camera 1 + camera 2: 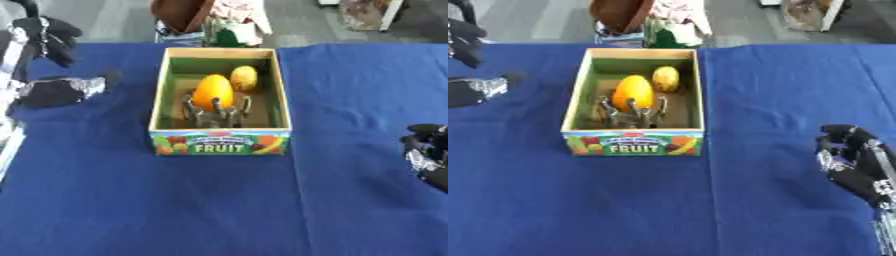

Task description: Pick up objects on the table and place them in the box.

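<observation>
A wooden box (220,131) with a bright front panel reading "FRUIT" stands near the middle of the counter (219,200), which is draped in a deep blue cloth. Inside the box, toward its middle, lies a large orange fruit (213,91), rounded and elongated, and just behind it to the right, touching or nearly touching it, sits a smaller yellow fruit (244,77) against the far right part of the interior. In front of the orange fruit, at the near end of the box, rests a grey object with several upright prongs (214,112); what it is cannot be made out. The box's inner walls look green and its floor brownish. The left robot hand (57,91) shows at the left edge of the counter, well apart from the box, black with silvery parts, raised well above the cloth; whether its fingers are straight or curled cannot be told. The right robot hand (852,160) shows at the right edge near the lower corner, also well apart from the box, its dark fingers curled inward with nothing held in them. No loose fruit shows on the blue cloth between the hands and the box.
</observation>
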### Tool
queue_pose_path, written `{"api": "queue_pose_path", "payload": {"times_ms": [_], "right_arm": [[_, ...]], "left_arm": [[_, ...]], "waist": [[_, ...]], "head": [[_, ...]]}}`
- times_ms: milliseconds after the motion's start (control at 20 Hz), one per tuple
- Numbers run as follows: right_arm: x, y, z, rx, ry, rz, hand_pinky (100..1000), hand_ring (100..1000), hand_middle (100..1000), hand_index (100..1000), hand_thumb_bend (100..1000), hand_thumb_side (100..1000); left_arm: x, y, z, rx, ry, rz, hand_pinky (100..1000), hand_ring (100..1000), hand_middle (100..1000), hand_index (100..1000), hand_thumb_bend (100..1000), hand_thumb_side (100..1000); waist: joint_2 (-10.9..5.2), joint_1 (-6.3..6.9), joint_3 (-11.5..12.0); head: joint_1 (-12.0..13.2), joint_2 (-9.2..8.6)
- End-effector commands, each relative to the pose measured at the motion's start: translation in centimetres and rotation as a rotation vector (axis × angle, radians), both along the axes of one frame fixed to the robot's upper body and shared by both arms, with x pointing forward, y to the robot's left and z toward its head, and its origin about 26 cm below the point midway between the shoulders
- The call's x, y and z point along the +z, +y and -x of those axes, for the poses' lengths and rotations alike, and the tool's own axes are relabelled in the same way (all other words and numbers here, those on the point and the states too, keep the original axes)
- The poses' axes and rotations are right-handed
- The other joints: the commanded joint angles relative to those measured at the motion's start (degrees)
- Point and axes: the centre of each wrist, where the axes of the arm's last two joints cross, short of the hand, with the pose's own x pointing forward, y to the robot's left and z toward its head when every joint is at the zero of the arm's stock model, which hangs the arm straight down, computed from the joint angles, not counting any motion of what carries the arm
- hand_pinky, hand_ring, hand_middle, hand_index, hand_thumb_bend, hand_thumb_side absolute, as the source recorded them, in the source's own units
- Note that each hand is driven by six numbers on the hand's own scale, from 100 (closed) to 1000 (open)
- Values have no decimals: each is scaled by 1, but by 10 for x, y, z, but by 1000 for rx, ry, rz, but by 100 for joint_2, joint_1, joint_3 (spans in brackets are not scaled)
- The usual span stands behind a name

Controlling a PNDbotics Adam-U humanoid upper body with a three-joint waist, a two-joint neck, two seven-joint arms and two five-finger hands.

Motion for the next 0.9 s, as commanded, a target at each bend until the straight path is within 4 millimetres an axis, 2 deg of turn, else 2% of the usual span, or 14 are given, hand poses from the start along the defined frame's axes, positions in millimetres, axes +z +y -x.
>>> {"api": "queue_pose_path", "payload": {"times_ms": [50,150,250,550,900], "right_arm": [[12,-8,0,-14,-32,7,558,697,520,717,100,155],[10,-8,1,-20,-25,3,558,697,520,717,100,157],[9,-9,2,-22,-23,0,558,696,520,716,100,156],[9,-8,3,-24,-24,-6,557,696,520,716,100,159],[9,-9,4,-29,-23,-11,557,696,519,715,100,162]], "left_arm": [[-10,0,11,11,-48,117,479,471,494,647,752,212],[-28,-5,19,15,-42,178,478,470,493,647,751,214],[-36,-10,25,25,-49,213,477,469,492,646,750,215],[-48,-19,27,49,-46,266,474,465,488,641,743,222],[-52,-22,26,42,-37,287,472,464,486,639,741,224]], "waist": [[-136,37,-13],[-165,45,-31],[-180,43,-41],[-167,52,-57],[-153,60,-60]], "head": [[110,162],[175,242],[229,260],[257,352],[323,427]]}}
